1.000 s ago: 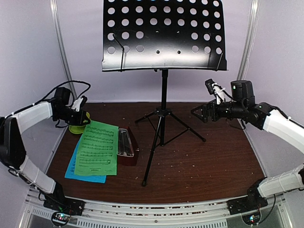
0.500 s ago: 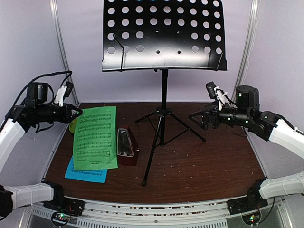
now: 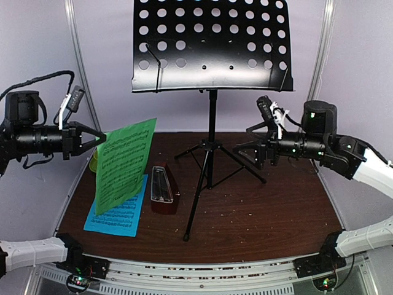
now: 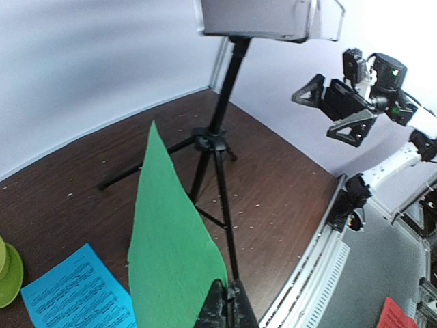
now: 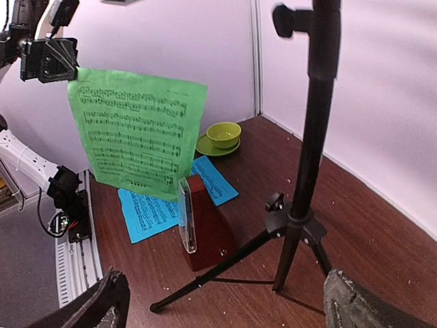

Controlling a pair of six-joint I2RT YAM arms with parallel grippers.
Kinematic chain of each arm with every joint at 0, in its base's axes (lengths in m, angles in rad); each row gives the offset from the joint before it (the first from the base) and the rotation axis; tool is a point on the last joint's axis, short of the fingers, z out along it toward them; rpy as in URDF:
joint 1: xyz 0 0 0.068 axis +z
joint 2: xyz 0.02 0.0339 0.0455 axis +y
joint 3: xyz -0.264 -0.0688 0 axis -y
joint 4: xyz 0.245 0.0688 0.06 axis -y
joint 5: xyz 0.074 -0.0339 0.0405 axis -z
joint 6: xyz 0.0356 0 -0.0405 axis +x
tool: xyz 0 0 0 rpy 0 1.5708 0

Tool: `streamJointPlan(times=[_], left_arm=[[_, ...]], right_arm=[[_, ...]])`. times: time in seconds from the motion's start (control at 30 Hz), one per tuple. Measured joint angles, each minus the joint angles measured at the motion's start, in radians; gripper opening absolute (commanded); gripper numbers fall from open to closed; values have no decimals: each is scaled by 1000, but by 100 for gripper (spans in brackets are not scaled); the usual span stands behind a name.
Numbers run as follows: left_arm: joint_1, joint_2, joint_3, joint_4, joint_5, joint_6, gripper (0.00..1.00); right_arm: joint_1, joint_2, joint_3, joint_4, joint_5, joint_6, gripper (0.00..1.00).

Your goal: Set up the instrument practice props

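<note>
My left gripper is shut on the top corner of the green sheet of music and holds it up in the air, hanging over the table's left side; the sheet also shows in the left wrist view and the right wrist view. The blue sheet lies flat on the table below it. The reddish-brown metronome stands next to the blue sheet. The black music stand stands in the middle, its desk empty. My right gripper is open and empty, in the air to the right of the stand's pole.
A small lime-green bowl on a saucer stands at the back left of the table. The stand's tripod legs spread across the middle of the brown table. White walls close in the back and both sides.
My left gripper has lifted the green sheet off the table and up to the left, so it now hangs upright. My right gripper has drifted a little left toward the stand.
</note>
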Motion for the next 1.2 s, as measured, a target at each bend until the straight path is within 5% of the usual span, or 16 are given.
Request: streamJointPlan(times=[0.27, 0.5, 1.03, 1.2], left_arm=[[-319, 265, 291, -34, 18, -47, 0], [-476, 502, 468, -37, 66, -40, 0], [-606, 736, 662, -43, 197, -21, 0], [-607, 753, 675, -43, 211, -19, 0]], right_arm=[[112, 11, 175, -68, 42, -93, 100], [224, 8, 277, -210, 127, -217, 100], [400, 5, 338, -417, 291, -336, 97], [414, 33, 380, -470, 325, -366, 79]])
